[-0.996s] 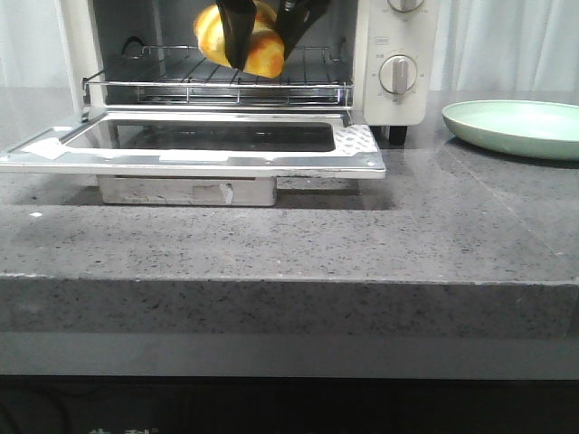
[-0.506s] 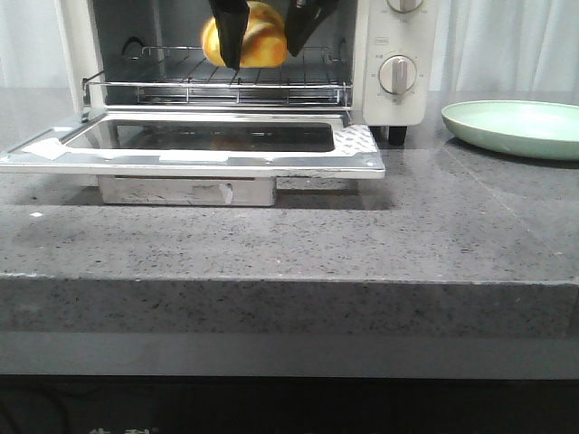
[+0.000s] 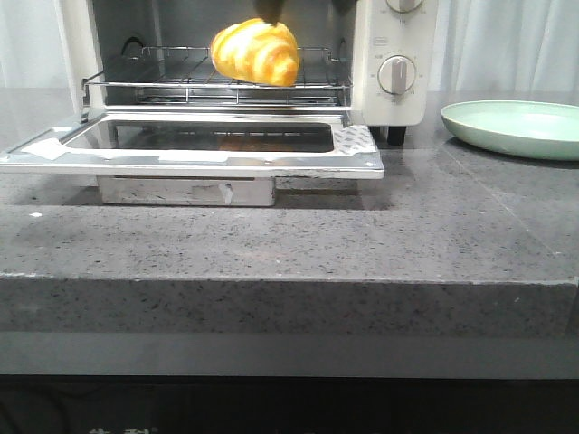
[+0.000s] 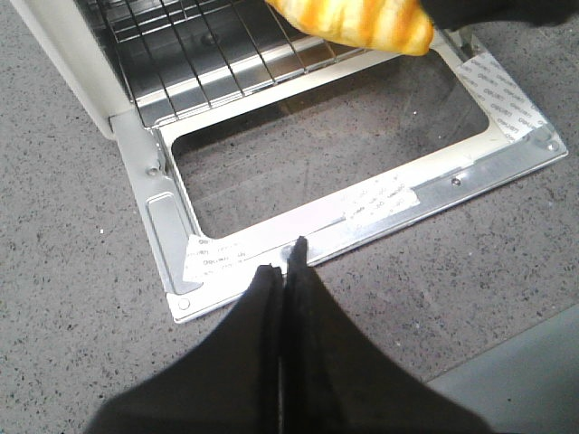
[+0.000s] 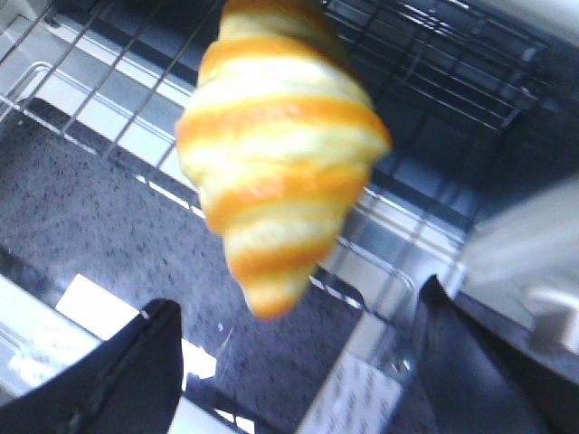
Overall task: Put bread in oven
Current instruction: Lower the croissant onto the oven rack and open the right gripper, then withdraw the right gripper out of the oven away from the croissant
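Observation:
The bread, a glossy yellow croissant with orange stripes, lies on the front part of the wire rack of the cream-white oven. The oven's glass door is folded down flat. The bread also shows in the right wrist view and the left wrist view. My right gripper is open wide, its fingers apart from the bread and touching nothing. My left gripper is shut and empty, above the counter by the door's front edge.
A pale green plate sits on the grey stone counter to the right of the oven. The open door juts out over the counter. The counter's front edge runs across the front view.
My right gripper has opened, let go of the bread and drawn up and back, almost out of the front view. The bread now rests on the rack. The left arm has not moved.

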### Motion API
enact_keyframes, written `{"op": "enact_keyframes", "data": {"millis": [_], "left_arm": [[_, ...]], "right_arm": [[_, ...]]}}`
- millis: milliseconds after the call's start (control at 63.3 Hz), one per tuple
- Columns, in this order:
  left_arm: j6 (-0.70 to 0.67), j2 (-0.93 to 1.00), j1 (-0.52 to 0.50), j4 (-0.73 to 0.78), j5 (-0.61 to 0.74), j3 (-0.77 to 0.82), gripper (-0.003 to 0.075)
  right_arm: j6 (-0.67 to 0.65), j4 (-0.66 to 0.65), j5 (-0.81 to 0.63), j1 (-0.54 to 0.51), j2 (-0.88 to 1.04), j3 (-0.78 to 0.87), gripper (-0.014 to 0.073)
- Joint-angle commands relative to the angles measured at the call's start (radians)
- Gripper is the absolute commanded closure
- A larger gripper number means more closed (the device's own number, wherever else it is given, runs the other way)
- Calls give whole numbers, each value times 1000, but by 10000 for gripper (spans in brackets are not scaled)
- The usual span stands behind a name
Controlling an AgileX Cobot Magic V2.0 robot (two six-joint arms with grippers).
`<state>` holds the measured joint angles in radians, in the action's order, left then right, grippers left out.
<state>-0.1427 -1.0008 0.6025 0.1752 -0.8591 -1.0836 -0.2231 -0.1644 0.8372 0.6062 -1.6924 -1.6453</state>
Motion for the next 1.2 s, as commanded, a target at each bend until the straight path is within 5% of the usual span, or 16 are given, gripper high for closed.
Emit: {"op": "enact_keyframes", "data": {"millis": [0, 269, 585, 1027, 1185], "left_arm": [[0, 13, 2, 3, 43, -25, 738], [0, 13, 2, 1, 32, -25, 738], [0, 13, 2, 1, 14, -25, 738], [0, 6, 2, 1, 12, -25, 738], [0, 6, 2, 1, 12, -25, 738]], "right_arm": [[-2, -23, -119, -21, 144, 85, 51], [-2, 2, -216, -92, 445, 413, 51], [-2, 4, -190, -108, 650, 599, 71], [-2, 5, -135, -108, 669, 600, 718], [-2, 5, -135, -108, 669, 600, 711]]}}
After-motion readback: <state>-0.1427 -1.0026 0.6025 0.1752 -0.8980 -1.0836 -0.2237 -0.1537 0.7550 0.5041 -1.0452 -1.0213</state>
